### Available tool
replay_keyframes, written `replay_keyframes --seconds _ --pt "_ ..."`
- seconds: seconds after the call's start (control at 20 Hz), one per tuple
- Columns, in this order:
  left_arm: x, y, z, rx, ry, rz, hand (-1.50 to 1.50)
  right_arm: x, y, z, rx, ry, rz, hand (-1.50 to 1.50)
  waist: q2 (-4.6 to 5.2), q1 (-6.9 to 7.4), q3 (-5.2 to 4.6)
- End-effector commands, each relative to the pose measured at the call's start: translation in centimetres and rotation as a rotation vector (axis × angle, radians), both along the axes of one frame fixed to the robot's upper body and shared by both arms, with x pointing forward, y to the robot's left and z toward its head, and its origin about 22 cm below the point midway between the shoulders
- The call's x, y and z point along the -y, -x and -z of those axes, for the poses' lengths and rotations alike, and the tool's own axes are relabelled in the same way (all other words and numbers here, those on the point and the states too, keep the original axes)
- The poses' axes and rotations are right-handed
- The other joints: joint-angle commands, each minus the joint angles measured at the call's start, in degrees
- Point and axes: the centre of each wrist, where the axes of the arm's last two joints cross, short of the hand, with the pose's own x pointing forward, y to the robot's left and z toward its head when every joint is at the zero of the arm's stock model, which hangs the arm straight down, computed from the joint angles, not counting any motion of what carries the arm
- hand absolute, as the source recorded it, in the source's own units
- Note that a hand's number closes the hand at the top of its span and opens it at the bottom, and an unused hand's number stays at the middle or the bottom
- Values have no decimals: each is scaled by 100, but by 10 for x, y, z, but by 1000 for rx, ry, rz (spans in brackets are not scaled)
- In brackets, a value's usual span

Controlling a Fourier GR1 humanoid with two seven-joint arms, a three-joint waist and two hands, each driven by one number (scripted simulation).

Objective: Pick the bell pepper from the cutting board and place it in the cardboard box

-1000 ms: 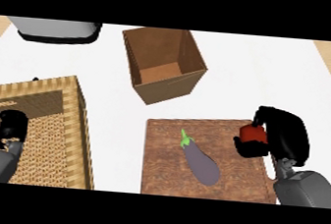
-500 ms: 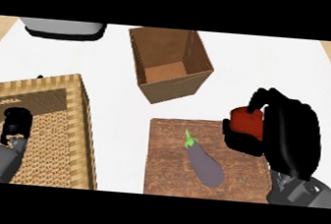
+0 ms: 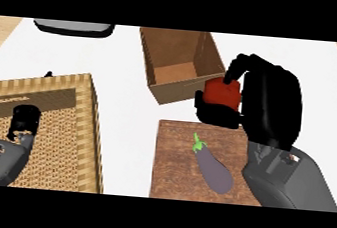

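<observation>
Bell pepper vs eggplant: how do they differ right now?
The bell pepper is red and squat; the eggplant is purple and long with a green stem. The bell pepper sits in the right hand, beside the cardboard box; the eggplant lies free on the cutting board. The hand hides part of the bell pepper; the eggplant shows whole. Both are vegetables.

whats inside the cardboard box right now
Nothing shows inside the box: only its bare brown walls and floor. The right hand, curled round the pepper, covers its near right corner, so that bit cannot be seen.
</observation>
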Motion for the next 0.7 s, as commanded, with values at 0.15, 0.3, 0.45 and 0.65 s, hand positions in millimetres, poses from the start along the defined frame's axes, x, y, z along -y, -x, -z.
replay_keyframes --seconds 0.15,0.3,0.45,0.65 --pt "-19 8 -15 136 -209 136 0 -17 -47 -20 -2 -154 25 150 49 143 37" --pt "-8 0 -20 154 -195 145 0 -29 -67 -28 -15 -208 30 150 67 185 38" --pt "-9 -4 -24 153 -205 152 0 -34 -84 -15 -65 -226 18 150 88 209 38" --pt "-10 -5 -23 152 -196 153 0 -36 -113 -7 -66 -236 55 150 138 301 33"
